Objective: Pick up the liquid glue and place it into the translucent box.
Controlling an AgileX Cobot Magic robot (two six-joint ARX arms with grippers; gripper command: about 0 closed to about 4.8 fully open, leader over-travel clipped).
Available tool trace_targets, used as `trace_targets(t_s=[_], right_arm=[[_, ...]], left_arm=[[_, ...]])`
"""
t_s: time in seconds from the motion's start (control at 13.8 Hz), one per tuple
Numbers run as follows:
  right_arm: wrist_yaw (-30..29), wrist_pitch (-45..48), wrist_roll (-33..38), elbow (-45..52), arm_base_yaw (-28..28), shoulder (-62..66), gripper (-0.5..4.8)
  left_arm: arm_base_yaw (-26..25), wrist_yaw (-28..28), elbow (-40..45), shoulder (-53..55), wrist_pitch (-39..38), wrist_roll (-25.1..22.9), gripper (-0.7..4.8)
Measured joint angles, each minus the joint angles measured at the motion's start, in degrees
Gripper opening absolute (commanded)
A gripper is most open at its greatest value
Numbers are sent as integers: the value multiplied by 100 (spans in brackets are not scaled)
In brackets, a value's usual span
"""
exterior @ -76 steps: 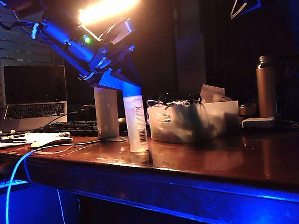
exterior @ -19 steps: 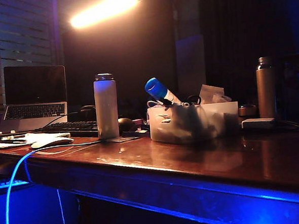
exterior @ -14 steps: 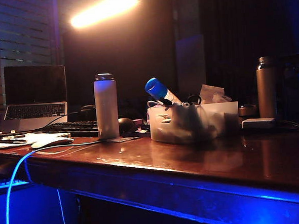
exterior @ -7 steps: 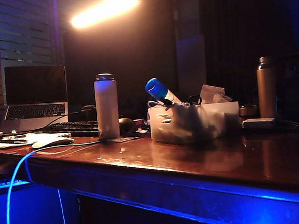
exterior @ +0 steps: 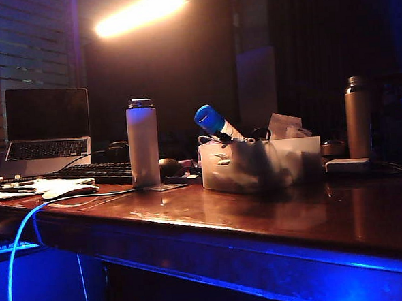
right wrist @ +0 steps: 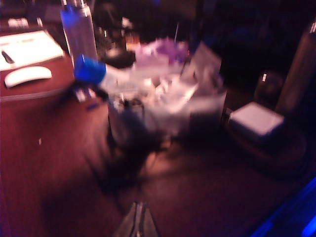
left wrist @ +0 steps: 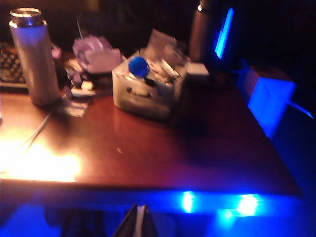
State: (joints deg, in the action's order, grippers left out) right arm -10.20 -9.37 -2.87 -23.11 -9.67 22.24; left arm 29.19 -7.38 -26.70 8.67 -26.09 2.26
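Dim glossy wooden table [exterior: 273, 218], liquid glue [exterior: 215, 123] tilted in translucent box [exterior: 260, 164], left gripper [left wrist: 138, 223] closed, right gripper [right wrist: 138, 218] seemingly closed, blurred

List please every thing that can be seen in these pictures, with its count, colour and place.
liquid glue: one, blue cap, leaning in the box
translucent box: one, frosted white, table middle
white flask: one, left of box
brown bottle: one, far right
laptop: one, dark, far left
keyboard: one, black, behind flask
mouse: one, white, left
left gripper: shut, off the table's front edge
right gripper: shut, above the table, before the box
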Motion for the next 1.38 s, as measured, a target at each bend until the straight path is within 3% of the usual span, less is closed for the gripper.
trace_targets(t_s=[0.14, 0.58, 1.01, 1.38], right_arm=[[11, 48, 79, 221, 0, -7, -1], [149, 442, 175, 837, 0, -11, -1], [151, 1193, 546, 1996, 0, -11, -1], [157, 918, 579, 2253, 0, -15, -1]], left_arm=[[-7, 133, 640, 0, 841, 0, -6], [-7, 203, 1937, 0, 1790, -199, -6], [-7, 203, 2579, 0, 1982, -625, -6], [-7, 437, 2625, 0, 1934, -675, -5]])
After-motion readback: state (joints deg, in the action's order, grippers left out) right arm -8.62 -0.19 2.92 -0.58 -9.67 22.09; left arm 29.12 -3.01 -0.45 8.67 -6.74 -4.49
